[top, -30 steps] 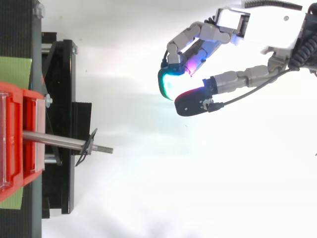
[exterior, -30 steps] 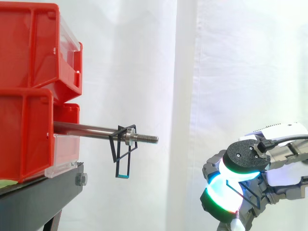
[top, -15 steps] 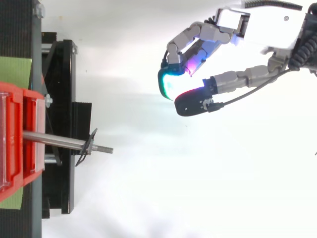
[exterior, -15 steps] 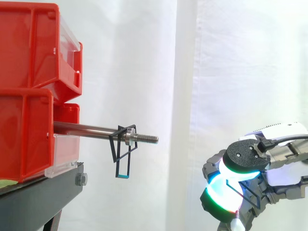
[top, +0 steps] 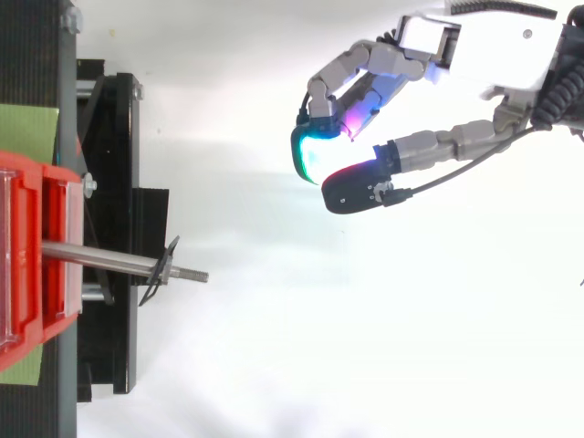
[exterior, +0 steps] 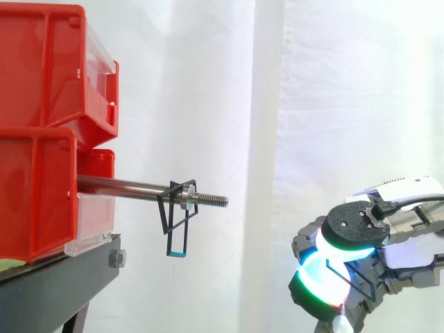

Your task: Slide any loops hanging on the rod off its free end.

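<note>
One thin dark loop [exterior: 348, 273] was pinched between the curled fingers and thumb of my hand [exterior: 354, 229], low and well apart from the rod [exterior: 125, 186]. More dark loops [exterior: 173, 215] hung on the rod just behind its threaded free end, out from the red bins [exterior: 41, 139].

The red bins [exterior: 41, 132] at the frame's left are hiding the rod's [exterior: 125, 186] inner end. The lower right edges are cutting off the robot hand [exterior: 354, 229], whose glowing pads are covering most of a pinched thin loop [exterior: 347, 273].
</note>
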### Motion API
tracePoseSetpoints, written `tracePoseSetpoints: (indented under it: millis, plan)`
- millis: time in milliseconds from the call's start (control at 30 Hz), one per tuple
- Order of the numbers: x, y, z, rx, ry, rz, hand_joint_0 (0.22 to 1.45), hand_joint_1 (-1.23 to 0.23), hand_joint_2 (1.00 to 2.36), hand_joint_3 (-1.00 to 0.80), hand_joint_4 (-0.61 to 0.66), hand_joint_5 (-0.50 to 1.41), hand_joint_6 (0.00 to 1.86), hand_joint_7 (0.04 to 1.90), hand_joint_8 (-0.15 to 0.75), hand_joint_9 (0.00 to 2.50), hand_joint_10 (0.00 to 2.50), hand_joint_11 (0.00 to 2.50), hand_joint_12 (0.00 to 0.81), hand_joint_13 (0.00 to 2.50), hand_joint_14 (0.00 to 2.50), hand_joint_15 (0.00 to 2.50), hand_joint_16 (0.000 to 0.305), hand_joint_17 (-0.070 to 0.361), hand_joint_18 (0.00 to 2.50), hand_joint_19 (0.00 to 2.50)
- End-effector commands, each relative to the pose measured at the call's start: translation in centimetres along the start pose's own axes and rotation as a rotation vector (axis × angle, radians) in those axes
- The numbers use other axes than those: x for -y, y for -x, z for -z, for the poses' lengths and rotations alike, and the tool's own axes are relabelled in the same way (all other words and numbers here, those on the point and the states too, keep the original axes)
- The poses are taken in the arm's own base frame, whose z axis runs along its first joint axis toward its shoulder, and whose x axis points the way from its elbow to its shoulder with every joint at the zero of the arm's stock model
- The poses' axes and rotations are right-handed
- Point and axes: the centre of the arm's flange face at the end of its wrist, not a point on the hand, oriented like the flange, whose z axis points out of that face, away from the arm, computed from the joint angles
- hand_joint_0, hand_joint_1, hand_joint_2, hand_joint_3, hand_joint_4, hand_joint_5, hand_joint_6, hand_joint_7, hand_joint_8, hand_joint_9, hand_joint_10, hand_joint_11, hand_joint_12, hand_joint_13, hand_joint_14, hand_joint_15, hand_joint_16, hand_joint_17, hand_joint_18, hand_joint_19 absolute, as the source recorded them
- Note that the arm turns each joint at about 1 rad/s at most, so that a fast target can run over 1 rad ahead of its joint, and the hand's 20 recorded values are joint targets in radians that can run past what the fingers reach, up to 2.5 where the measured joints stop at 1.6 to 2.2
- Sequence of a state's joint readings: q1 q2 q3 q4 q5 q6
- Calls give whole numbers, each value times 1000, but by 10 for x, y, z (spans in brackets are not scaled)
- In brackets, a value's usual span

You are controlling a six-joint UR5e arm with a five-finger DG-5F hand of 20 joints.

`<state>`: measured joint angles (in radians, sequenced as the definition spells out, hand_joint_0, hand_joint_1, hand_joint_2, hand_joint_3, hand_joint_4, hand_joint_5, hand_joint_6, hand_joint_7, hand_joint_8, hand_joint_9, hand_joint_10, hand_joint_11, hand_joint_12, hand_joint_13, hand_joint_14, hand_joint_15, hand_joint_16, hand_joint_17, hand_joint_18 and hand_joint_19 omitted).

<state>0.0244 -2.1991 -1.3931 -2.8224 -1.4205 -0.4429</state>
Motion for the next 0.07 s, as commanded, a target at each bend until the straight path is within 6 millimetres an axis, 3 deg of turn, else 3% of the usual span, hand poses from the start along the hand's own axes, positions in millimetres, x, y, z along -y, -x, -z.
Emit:
tracePoseSetpoints:
  millis: [0, 33]
  plan:
    - [0, 0, 0, 2, 0, -1, 519, -714, 1096, -6, -96, -73, 881, 984, 300, 1094, 14, 388, 439, 819, 10, 296, 71, 160, 743, 244]
    - [0, 0, 0, 0, 0, 0, 518, -713, 1094, -2, -96, -73, 880, 994, 299, 1095, 12, 382, 438, 819, 12, 294, 71, 160, 742, 243]
